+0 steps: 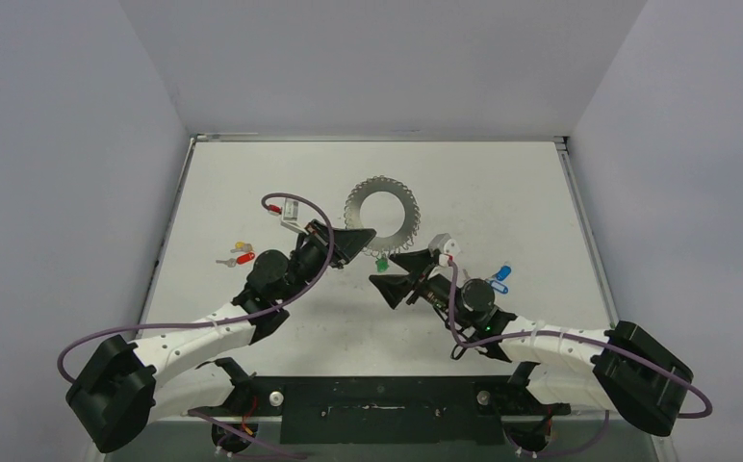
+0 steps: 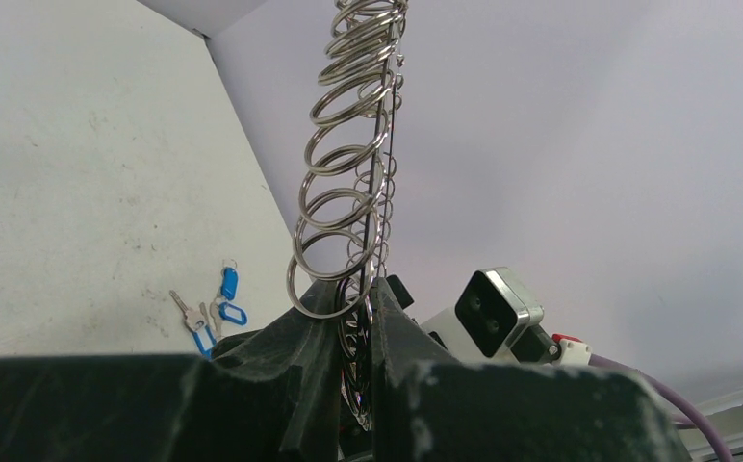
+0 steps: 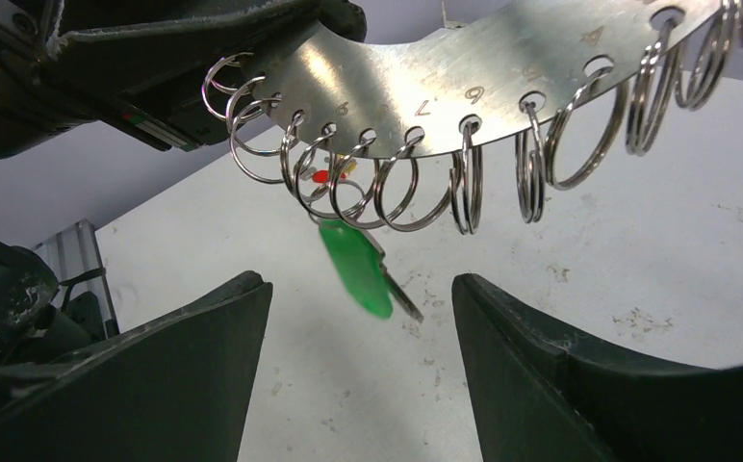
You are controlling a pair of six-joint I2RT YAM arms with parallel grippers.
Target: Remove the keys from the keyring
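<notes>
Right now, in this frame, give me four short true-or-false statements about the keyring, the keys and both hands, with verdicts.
1. The left hand is shut on the keyring. True.
2. The right hand is shut on the green-tagged key. False: its fingers stand apart, and the key hangs between them, untouched.
3. The green-tagged key hangs from a wire loop on the keyring. True.
4. The blue-tagged keys hang from the keyring. False: they lie on the table.
</notes>
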